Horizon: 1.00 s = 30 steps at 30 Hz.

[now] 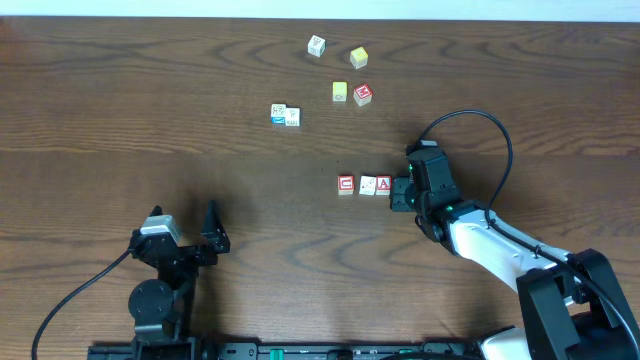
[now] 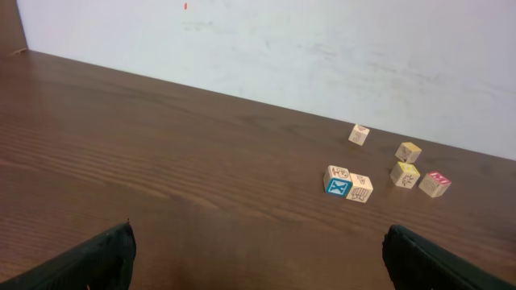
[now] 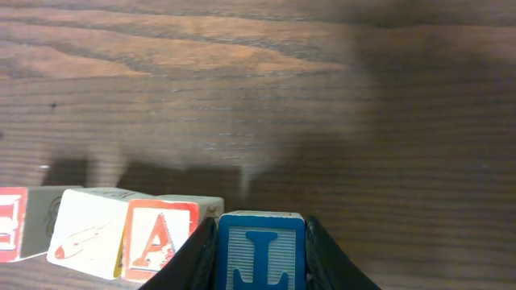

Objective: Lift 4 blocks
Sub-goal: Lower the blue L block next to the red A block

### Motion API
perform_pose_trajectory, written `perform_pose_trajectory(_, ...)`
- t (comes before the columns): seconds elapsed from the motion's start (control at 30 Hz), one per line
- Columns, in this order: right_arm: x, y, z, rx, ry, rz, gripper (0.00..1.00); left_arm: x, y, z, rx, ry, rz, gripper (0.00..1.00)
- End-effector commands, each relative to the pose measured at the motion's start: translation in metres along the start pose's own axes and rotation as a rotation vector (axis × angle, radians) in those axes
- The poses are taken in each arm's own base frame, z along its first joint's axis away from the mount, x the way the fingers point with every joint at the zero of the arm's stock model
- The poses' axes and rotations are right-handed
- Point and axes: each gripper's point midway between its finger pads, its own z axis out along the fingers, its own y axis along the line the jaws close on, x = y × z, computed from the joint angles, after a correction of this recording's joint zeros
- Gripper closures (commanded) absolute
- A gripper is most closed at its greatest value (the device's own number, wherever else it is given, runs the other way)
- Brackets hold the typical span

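Three blocks stand in a row on the table: the red-framed "C" [image 1: 345, 185] [image 3: 12, 235], the whitish one [image 1: 367, 185] [image 3: 85, 234] and the red-framed "A" [image 1: 383, 184] [image 3: 161, 238]. In the right wrist view the blue "I" block [image 3: 260, 251] sits right beside the "A". My right gripper [image 3: 260, 225] [image 1: 400, 190] is shut on it, one finger on each side. From overhead the gripper hides this block. Whether it is off the table I cannot tell. My left gripper [image 1: 183, 212] [image 2: 258, 262] is wide open near the front left, holding nothing.
Further back lie a pair of white cubes with blue-green marks [image 1: 285, 114] [image 2: 348, 183], two yellow cubes [image 1: 340, 92] [image 1: 358, 57], a red-marked cube [image 1: 362, 94] and a white cube [image 1: 316, 45]. The right arm's cable [image 1: 480, 120] loops above the table.
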Motion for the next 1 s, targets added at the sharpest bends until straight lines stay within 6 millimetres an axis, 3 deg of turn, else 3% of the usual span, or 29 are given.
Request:
perform_pose_trajectory(0.0, -0.0103, 0.0037, 0.0011, -0.016, -0.013, -0.016, 0.83, 0.0162, 0.0023, 0.0017, -0.002, 0.045, 0.004, 0.02)
perform_pose_trajectory(0.4, -0.0178, 0.0066, 0.0000, -0.022, -0.030, -0.022, 0.78, 0.0162, 0.0023, 0.0017, -0.002, 0.045, 0.004, 0.02)
perform_pose_trajectory(0.97, -0.0167, 0.0096, 0.0001, -0.038, -0.024, -0.023, 0.80, 0.0162, 0.0023, 0.0017, -0.002, 0.045, 0.004, 0.02)
